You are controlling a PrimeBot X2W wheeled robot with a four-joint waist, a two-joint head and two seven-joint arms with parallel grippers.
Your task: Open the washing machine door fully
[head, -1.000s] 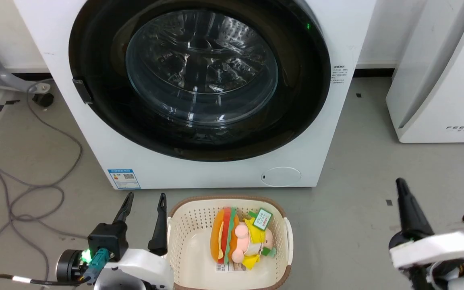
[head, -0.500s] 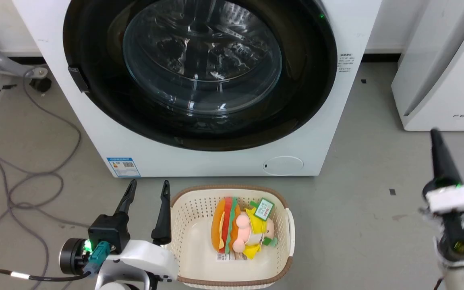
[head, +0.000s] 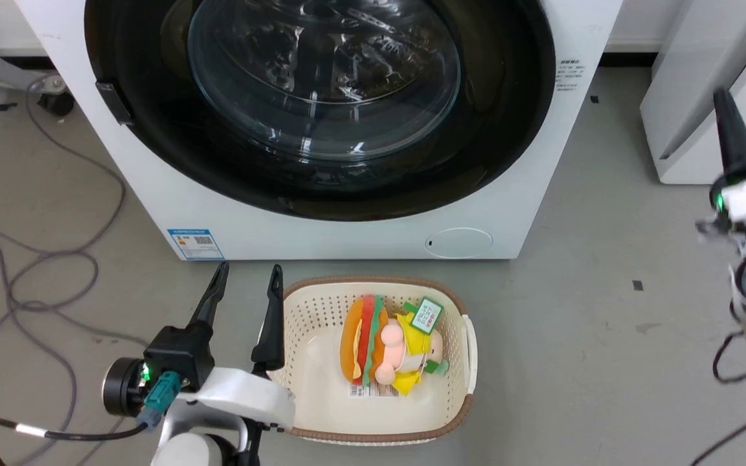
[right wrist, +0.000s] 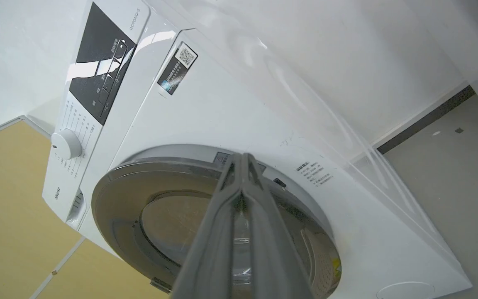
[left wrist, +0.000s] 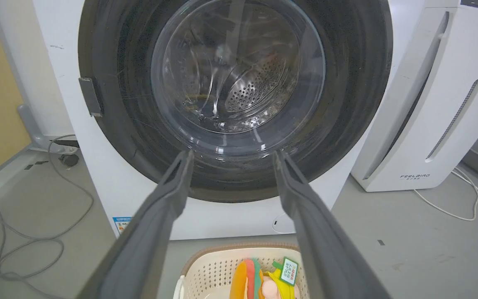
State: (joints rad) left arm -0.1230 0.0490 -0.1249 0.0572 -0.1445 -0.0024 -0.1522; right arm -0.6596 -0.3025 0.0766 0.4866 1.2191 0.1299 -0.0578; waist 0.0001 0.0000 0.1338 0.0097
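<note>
Straight ahead of me and low sits the washing machine [head: 360,239]. The washing machine door [head: 324,97] is ajar, slightly off the white front and nearly machine-wide. It has a glossy black ring with a clear domed glass at centre, and the drum shows through. There's a small dark tab [head: 106,103] on the rim at my left; I can't tell if it's a hinge or a catch.

My left hand [head: 249,267] is spread wide and empty, over the floor just beside the basket [head: 470,349] with a plush toy [head: 379,349] in it. My right hand [head: 723,103] has its fingers pressed together, holding nothing. It is raised off to my right near the white appliance [head: 677,129], well apart from the door.

Handling guess: the door is rigid and fairly heavy, swings on a hinge and won't flex. The glossy face looks slippery, so a flat push would likely slide. The glass dome is the fragile part, so keep off it. The best hold is probably the rim edge away from the hinge: hook fingertips behind it and pull outward. The door isn't fully opened yet.
</note>
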